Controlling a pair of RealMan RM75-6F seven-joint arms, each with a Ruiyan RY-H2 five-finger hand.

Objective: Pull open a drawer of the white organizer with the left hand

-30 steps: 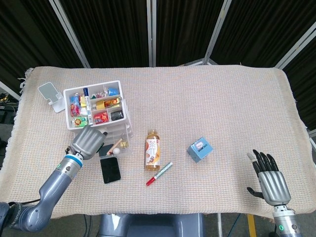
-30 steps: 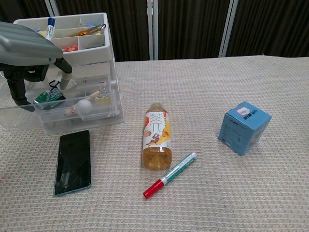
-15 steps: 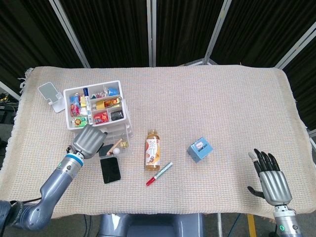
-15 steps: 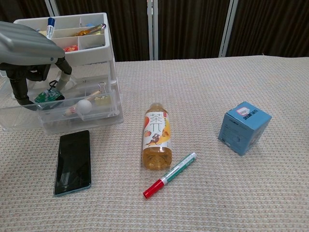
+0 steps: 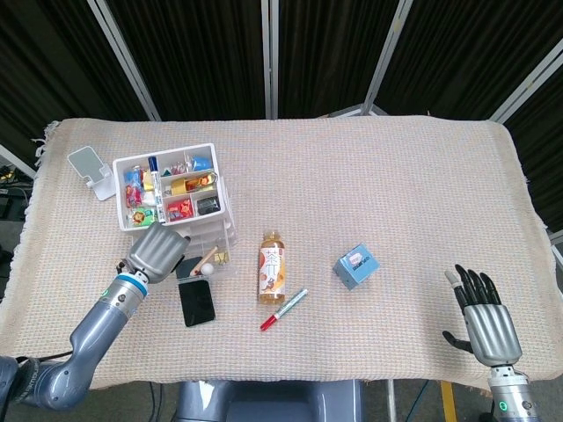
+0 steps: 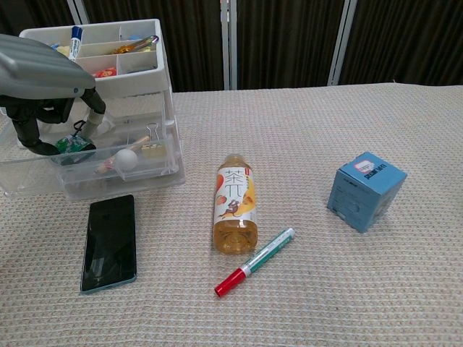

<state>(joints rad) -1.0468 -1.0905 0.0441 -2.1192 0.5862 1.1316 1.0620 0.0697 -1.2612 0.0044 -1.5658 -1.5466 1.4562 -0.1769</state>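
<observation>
On your beige woven table cover (image 5: 369,176) you have a black smartphone (image 6: 110,241) lying flat, screen up, and beside it an amber tea bottle with an orange-and-white label (image 6: 234,203) on its side. Just off the bottle's base lies a green-barrelled marker with a red cap (image 6: 254,262), set at a slant, and well apart from these you have a small blue cardboard box (image 6: 365,190) standing on the cover. At the far corner you will find a small white phone stand (image 5: 91,170), tilted.

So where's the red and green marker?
In the chest view, the marker lies on the table cloth near the front edge, just right of the tea bottle, with the phone further left.
</observation>
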